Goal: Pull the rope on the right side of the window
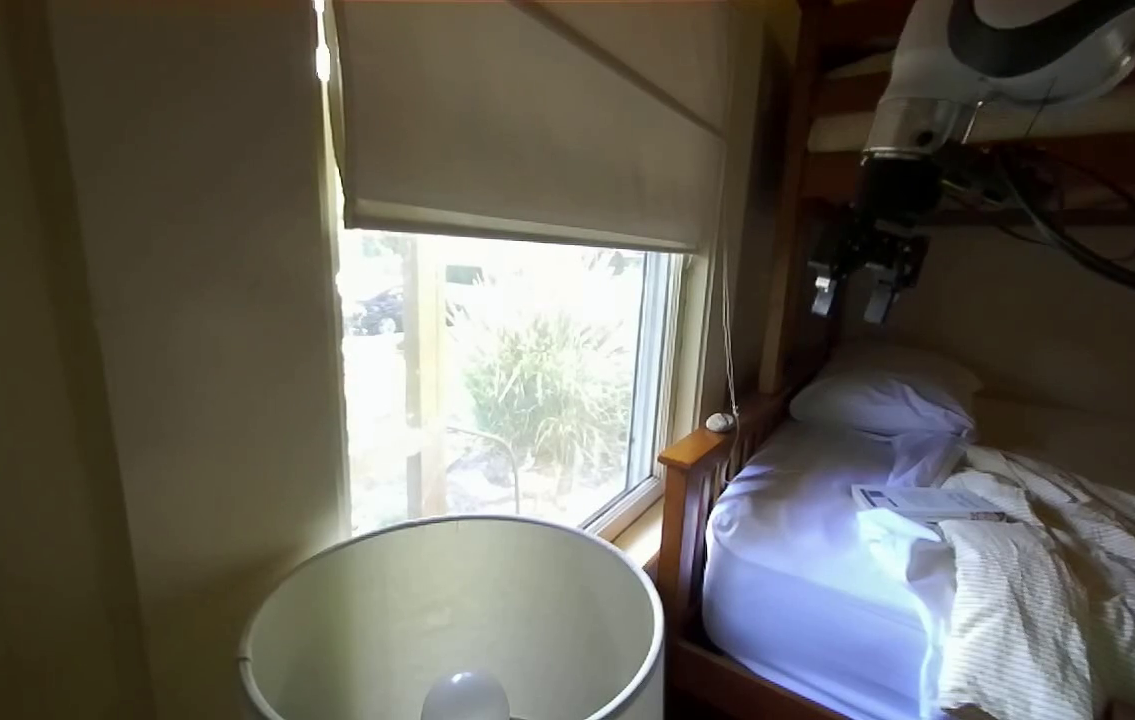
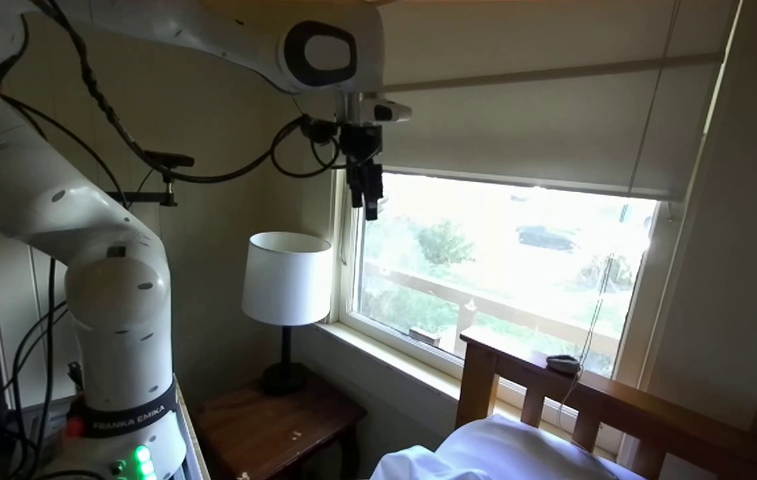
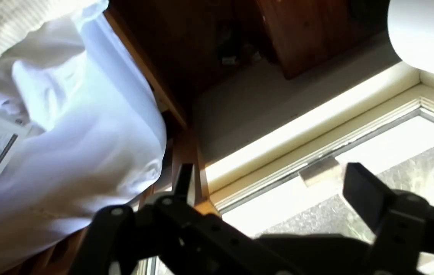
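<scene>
In an exterior view, found rope (image 1: pixel 727 330) hanging at right edge of window (image 1: pixel 527 370); saw hand (image 1: pixel 852 300) well apart from rope. In an exterior view, traced rope down to headboard (image 2: pixel 685 423). In wrist view, saw fingers (image 3: pixel 366 196) spread wide.

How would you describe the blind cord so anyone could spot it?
In both exterior views, start at the window. Along its right side, the cord hangs down to the slatted wooden bed end. It's very thin, unlike the broad window frame.
</scene>
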Controlling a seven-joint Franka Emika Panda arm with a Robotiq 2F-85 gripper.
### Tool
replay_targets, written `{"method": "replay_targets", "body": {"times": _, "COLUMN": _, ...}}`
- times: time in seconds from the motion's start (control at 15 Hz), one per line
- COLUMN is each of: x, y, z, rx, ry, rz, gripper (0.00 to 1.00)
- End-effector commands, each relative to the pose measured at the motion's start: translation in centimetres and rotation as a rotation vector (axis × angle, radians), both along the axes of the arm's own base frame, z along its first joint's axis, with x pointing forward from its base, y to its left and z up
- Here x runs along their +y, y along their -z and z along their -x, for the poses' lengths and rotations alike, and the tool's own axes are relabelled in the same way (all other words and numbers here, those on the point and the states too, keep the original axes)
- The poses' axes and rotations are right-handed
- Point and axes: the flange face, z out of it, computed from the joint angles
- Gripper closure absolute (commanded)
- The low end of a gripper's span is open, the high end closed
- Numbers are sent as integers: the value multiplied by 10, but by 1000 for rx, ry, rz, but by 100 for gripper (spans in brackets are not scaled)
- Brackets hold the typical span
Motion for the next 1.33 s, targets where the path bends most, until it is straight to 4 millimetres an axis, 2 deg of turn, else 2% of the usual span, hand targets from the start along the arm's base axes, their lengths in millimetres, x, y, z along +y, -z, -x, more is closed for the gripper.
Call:
{"method": "replay_targets", "body": {"times": 0.0, "x": -57, "y": -57, "z": 17, "rx": -107, "ry": -7, "rz": 38, "gripper": 0}}
{"method": "replay_targets", "body": {"times": 0.07, "x": -69, "y": -68, "z": 20, "rx": -119, "ry": 22, "rz": 20, "gripper": 0}}
{"method": "replay_targets", "body": {"times": 0.13, "x": -52, "y": -46, "z": 15, "rx": -103, "ry": 9, "rz": 14, "gripper": 0}}
{"method": "replay_targets", "body": {"times": 0.27, "x": -70, "y": -65, "z": 22, "rx": -135, "ry": 29, "rz": 10, "gripper": 0}}
{"method": "replay_targets", "body": {"times": 0.73, "x": -71, "y": -67, "z": 20, "rx": -152, "ry": 42, "rz": 18, "gripper": 0}}
{"method": "replay_targets", "body": {"times": 0.87, "x": -86, "y": -87, "z": 11, "rx": -296, "ry": 39, "rz": 24, "gripper": 0}}
{"method": "replay_targets", "body": {"times": 1.0, "x": -110, "y": -114, "z": -6, "rx": -383, "ry": -24, "rz": 103, "gripper": 0}}
{"method": "replay_targets", "body": {"times": 1.27, "x": -170, "y": -161, "z": -26, "rx": -394, "ry": -213, "rz": 268, "gripper": 0}}
